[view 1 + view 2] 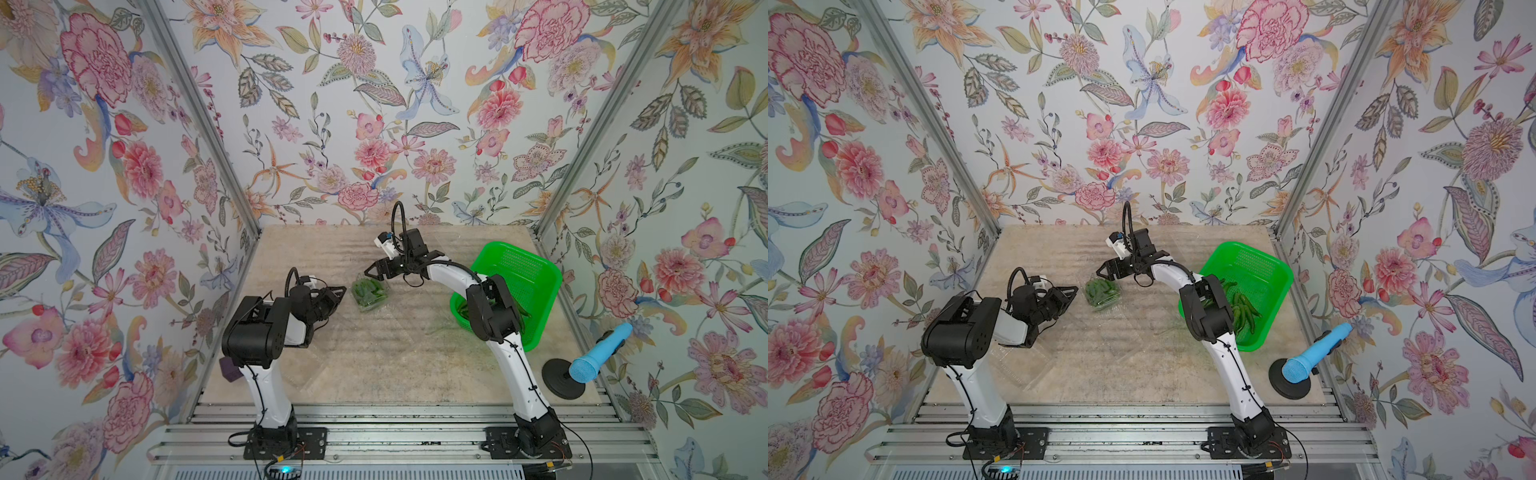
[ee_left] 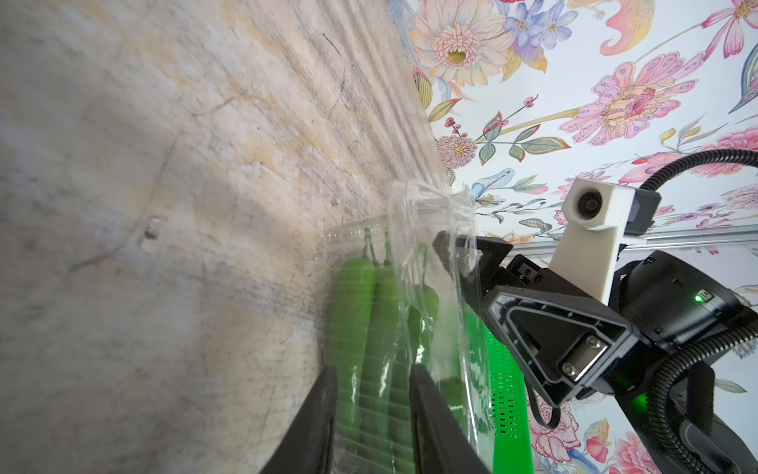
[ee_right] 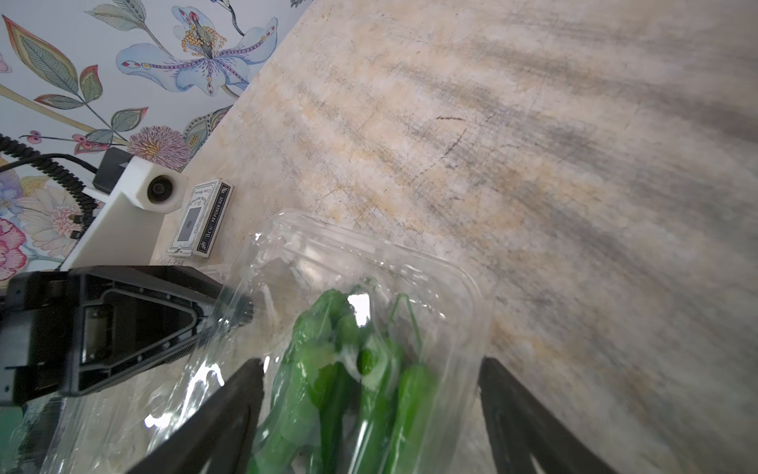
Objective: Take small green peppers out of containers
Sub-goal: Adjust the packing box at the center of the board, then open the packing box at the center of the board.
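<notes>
One clear container (image 1: 368, 293) lies mid-table, filled with small green peppers (image 3: 328, 369). My left gripper (image 1: 340, 289) reaches it from the left. In the left wrist view the left gripper (image 2: 373, 369) is part open at the container's ribbed side wall, and peppers (image 2: 352, 312) show through the plastic. My right gripper (image 1: 401, 266) hovers just above and behind the container. Seen from the right wrist, the right gripper (image 3: 369, 369) is open wide, one black finger on each side of the container (image 3: 369, 262). More peppers (image 1: 1244, 309) lie in the green basket (image 1: 1246, 266).
The bright green basket (image 1: 523, 274) stands at the right, partly behind my right arm. A blue microphone (image 1: 598, 353) on a black stand sits at the front right. A small card box (image 3: 201, 221) lies by the left wall. Faint clear plastic (image 1: 1117, 336) lies mid-table.
</notes>
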You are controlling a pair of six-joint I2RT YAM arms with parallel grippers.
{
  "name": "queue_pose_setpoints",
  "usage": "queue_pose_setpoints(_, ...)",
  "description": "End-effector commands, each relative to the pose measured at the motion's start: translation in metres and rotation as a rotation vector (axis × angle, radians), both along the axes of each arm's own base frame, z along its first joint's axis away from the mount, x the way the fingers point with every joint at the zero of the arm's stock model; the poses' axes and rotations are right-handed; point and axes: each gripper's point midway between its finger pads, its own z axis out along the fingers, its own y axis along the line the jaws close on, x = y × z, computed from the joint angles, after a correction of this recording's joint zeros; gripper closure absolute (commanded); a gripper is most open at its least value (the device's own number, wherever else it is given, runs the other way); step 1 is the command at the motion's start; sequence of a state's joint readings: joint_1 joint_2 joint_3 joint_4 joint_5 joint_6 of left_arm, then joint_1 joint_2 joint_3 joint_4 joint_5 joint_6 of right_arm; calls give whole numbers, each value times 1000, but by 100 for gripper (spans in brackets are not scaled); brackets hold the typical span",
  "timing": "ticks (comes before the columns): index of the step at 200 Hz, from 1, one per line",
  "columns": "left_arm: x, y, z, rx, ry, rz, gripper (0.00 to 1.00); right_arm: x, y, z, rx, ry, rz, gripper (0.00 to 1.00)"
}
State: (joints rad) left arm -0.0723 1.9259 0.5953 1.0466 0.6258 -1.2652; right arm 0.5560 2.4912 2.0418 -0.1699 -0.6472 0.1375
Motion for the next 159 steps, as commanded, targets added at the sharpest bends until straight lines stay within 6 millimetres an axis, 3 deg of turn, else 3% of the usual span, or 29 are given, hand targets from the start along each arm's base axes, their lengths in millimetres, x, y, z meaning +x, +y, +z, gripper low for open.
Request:
queue_pose_setpoints(1,1,-3,11,-19,-47,-18,67,-7,6,-6,-1,11,27,17)
queue_pose_setpoints(159,6,-4,3,27,-28,-39,66,-19,17,-8,18,36,67,19)
